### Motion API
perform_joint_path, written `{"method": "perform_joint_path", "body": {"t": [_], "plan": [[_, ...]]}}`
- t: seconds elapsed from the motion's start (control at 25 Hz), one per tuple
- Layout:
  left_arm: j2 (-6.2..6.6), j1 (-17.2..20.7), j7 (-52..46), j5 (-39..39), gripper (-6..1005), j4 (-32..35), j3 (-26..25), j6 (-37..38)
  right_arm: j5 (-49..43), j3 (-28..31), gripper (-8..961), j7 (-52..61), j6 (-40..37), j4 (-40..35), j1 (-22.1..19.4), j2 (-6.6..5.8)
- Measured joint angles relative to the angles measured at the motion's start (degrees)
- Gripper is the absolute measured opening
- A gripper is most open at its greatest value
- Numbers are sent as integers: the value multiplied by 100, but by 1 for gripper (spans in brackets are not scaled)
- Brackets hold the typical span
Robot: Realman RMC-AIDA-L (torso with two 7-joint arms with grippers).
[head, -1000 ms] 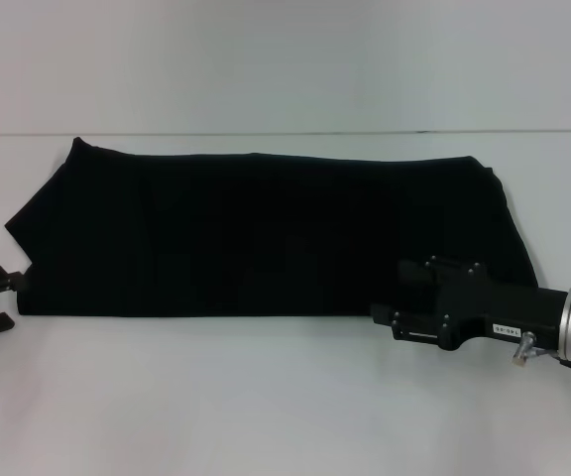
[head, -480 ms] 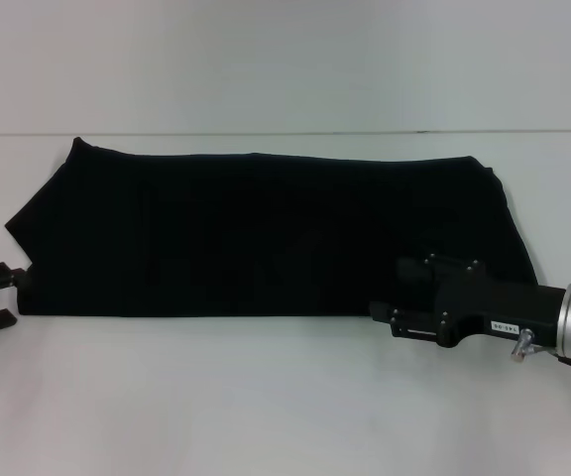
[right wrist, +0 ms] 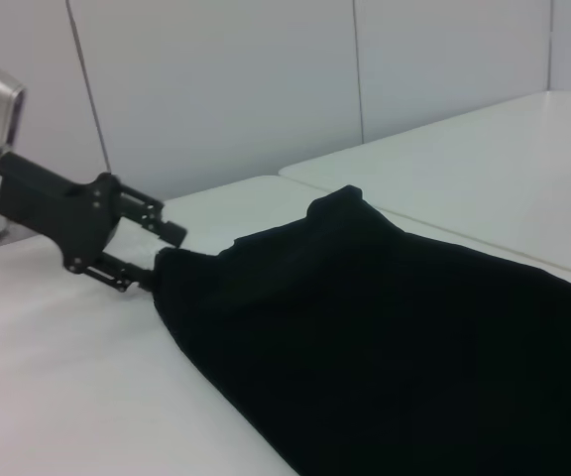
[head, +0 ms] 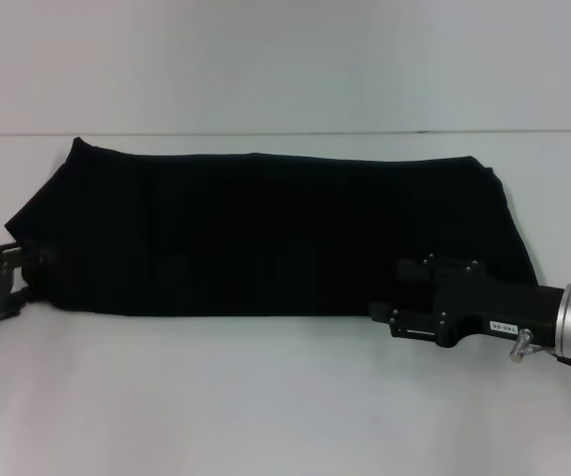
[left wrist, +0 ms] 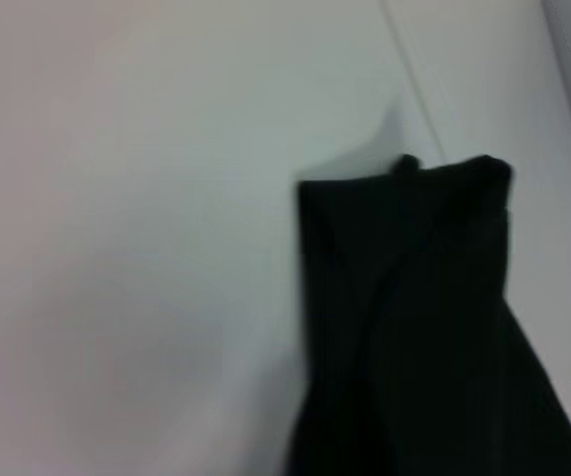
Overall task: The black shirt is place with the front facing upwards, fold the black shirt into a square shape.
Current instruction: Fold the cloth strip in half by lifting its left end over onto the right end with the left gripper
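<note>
The black shirt point(head: 266, 233) lies folded into a long band across the white table point(head: 266, 397); its print and neck label are hidden. My left gripper point(head: 20, 281) is at the shirt's near left corner, open, with one finger above and one below the corner, as the right wrist view point(right wrist: 164, 258) shows. The left wrist view shows the shirt's end point(left wrist: 414, 317) close up. My right gripper point(head: 377, 315) lies low over the shirt's near edge toward its right end. The right wrist view shows the shirt point(right wrist: 414, 347) stretching away.
The table's back edge point(head: 285, 132) meets another white tabletop just behind the shirt. Bare white tabletop runs along the front of the shirt and to both sides.
My left gripper has moved right and slightly away from me onto the shirt's near left corner and tilted; that corner has shifted inward a little. The right gripper has barely moved.
</note>
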Motion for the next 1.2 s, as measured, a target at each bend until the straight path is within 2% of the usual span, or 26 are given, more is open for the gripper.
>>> {"method": "perform_joint_path", "body": {"t": [0.24, 0.68, 0.96, 1.2], "plan": [[-16, -284, 47, 0, 576, -135, 84, -188, 0, -27, 809, -2, 4, 33, 19, 6], [-12, -294, 171, 16, 527, -69, 273, -299, 0, -7, 808, -2, -18, 42, -1, 9], [-157, -388, 319, 445, 495, 74, 416, -501, 9, 16, 808, 5, -40, 42, 11, 9], [-218, -402, 355, 495, 239, 200, 373, -547, 27, 16, 807, 9, -56, 43, 14, 9]]}}
